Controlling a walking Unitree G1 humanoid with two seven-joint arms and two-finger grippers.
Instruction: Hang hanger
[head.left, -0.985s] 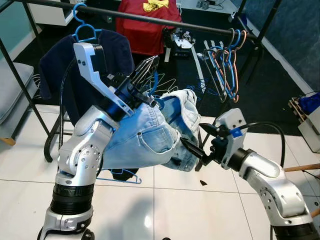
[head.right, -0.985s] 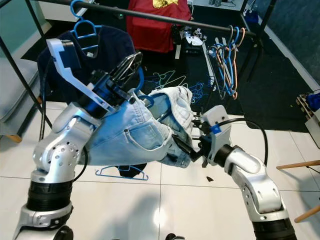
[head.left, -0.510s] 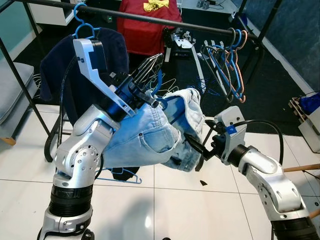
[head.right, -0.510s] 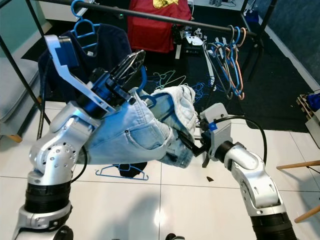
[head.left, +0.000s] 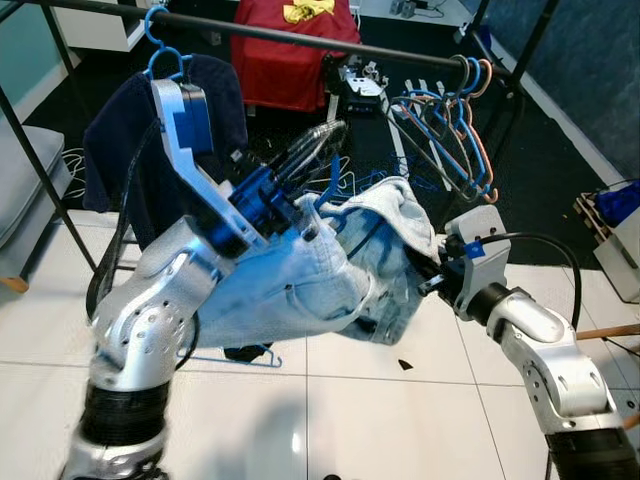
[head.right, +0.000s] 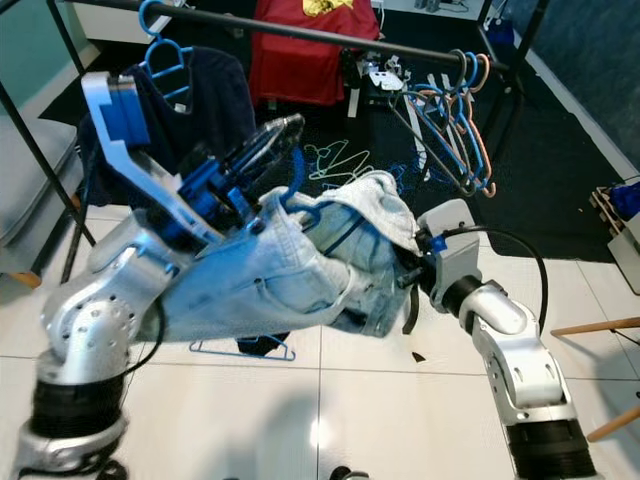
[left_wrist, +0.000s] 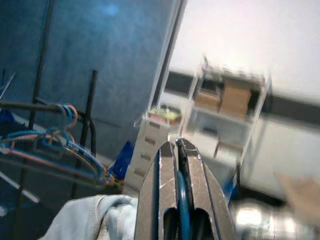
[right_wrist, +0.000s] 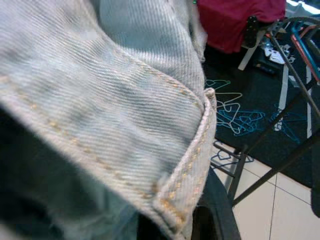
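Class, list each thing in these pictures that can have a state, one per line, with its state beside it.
Left pincer: shut on the blue hanger's hook.
Blue hanger: held up, not on the rail.
Jeans: draped between both arms.
Right pincer: buried in the jeans' folds.
Clothes rail: carrying a navy garment.
Spare hangers: hanging on the rail.

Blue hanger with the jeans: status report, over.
Left end effector shut on blue hanger, raised toward rail. Right end effector buried in jeans waist. Not hung yet. Empty hangers crowd rail's right end.
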